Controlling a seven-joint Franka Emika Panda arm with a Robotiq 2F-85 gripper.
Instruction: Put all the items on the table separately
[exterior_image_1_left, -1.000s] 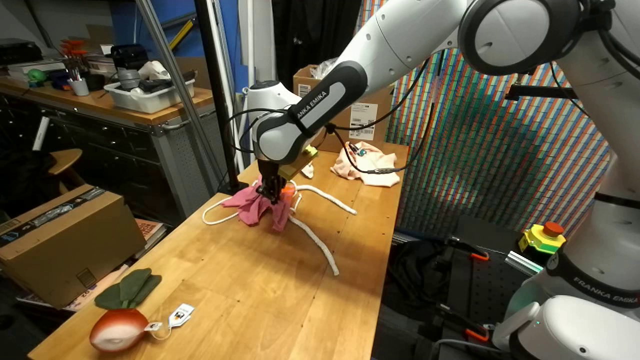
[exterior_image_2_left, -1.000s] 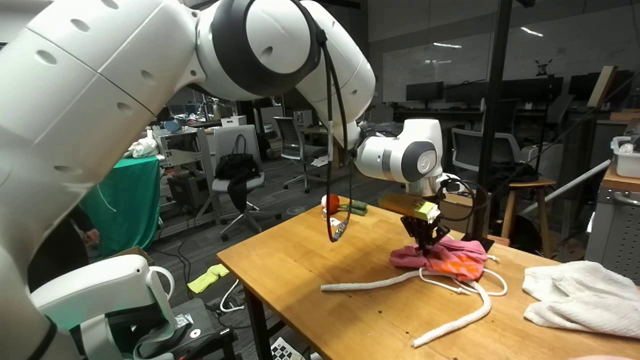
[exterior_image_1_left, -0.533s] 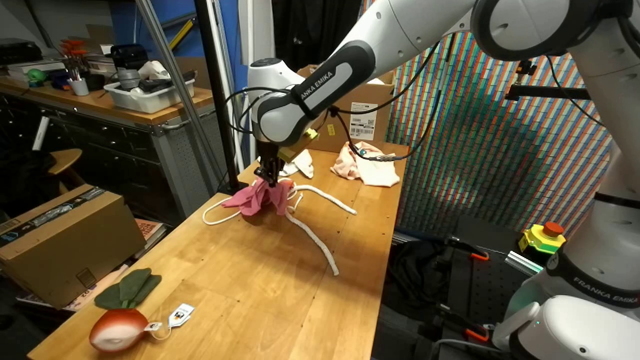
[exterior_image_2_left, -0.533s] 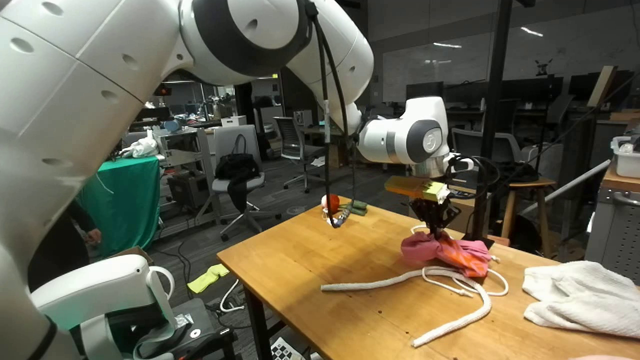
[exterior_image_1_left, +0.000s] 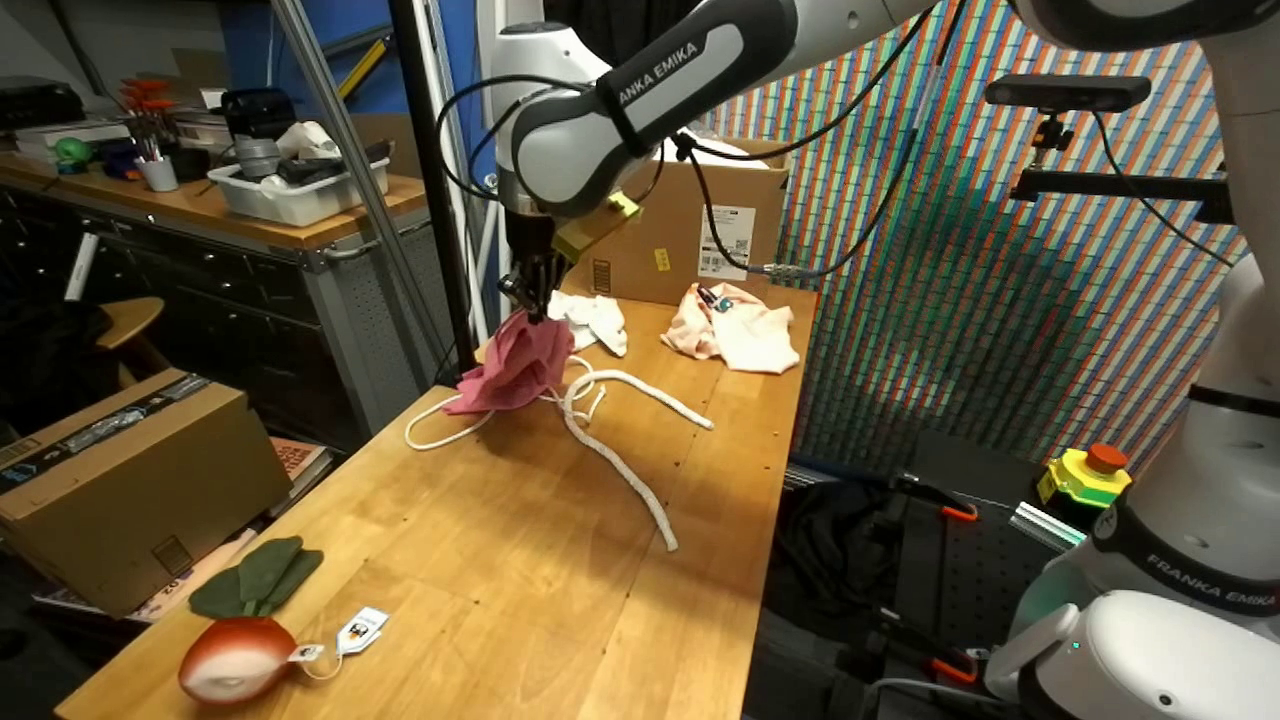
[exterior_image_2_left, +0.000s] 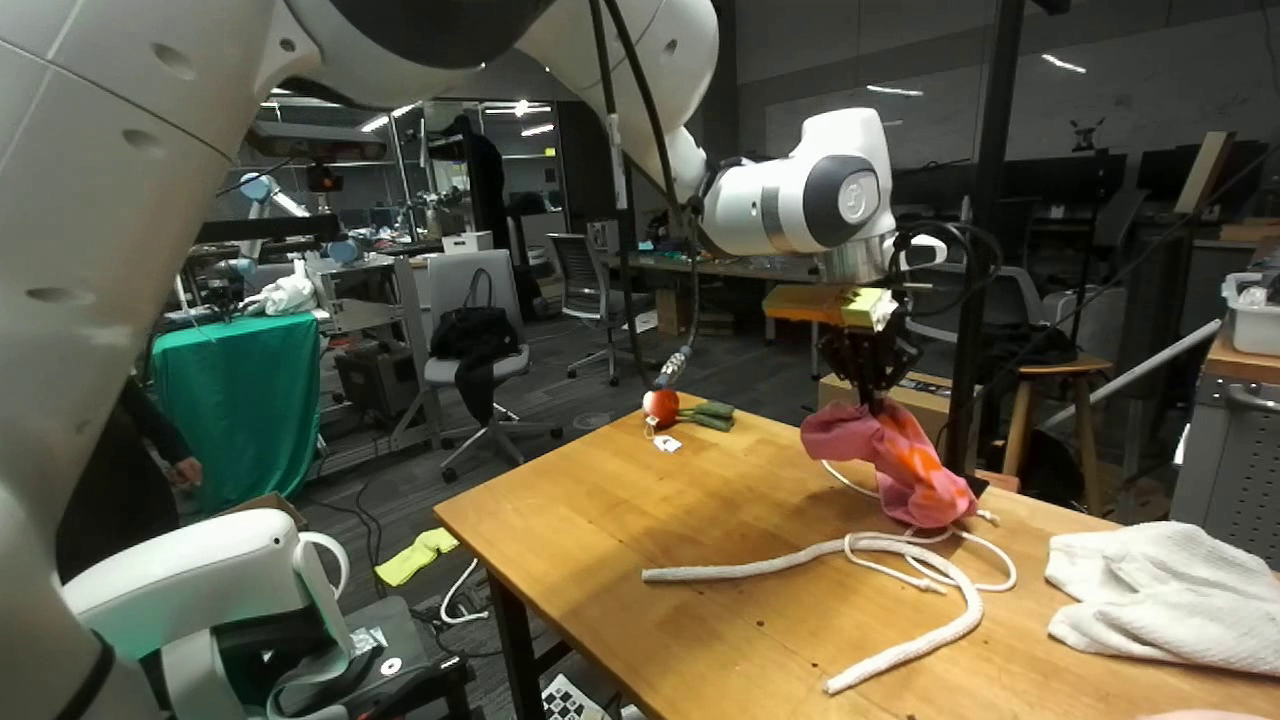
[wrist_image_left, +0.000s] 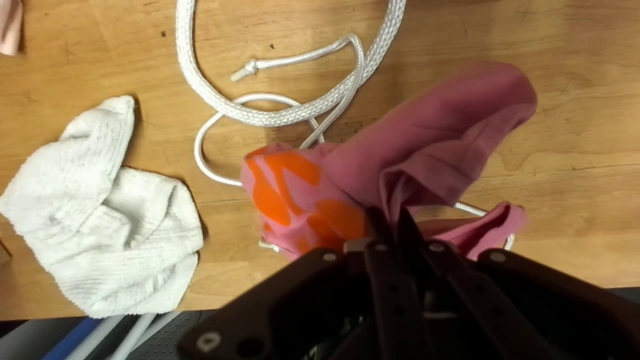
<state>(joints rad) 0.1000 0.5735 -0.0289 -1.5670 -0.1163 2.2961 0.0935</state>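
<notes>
- One pink cloth (wrist_image_left: 425, 135), patterned with orange at one end, hangs gathered from the claw (wrist_image_left: 391, 214) above the counter (exterior_image_1_left: 540, 590); whether its lowest fold touches the surface cannot be told.
- Claw: jaws drawn together, tips almost meeting, a pinch of the pink cloth caught between them; in both exterior views the fabric falls away below the tips.
- Thin white cord (wrist_image_left: 295, 59): looped on the counter beneath and beside the pink cloth, showing on both sides of it and lying apart from the tips of the claw.
- Thick white rope (wrist_image_left: 265, 118): bent into a curve on the counter, crossed by the thin white cord; its two ends lead away from the pink cloth.
- White cloth (wrist_image_left: 105, 215): crumpled on the counter near the pink cloth, the two apart in the wrist view.
- Peach cloth (exterior_image_1_left: 745, 335): rumpled, near the white cloth in an exterior view, close to a cardboard box (exterior_image_1_left: 680, 215) bearing a white label (exterior_image_1_left: 738, 235).
- Red-orange ball (exterior_image_1_left: 238, 660): toward the opposite end of the counter, well apart from the claw, touching dark green cloth (exterior_image_1_left: 265, 578); white tags (exterior_image_1_left: 362, 630) lie beside it.
</notes>
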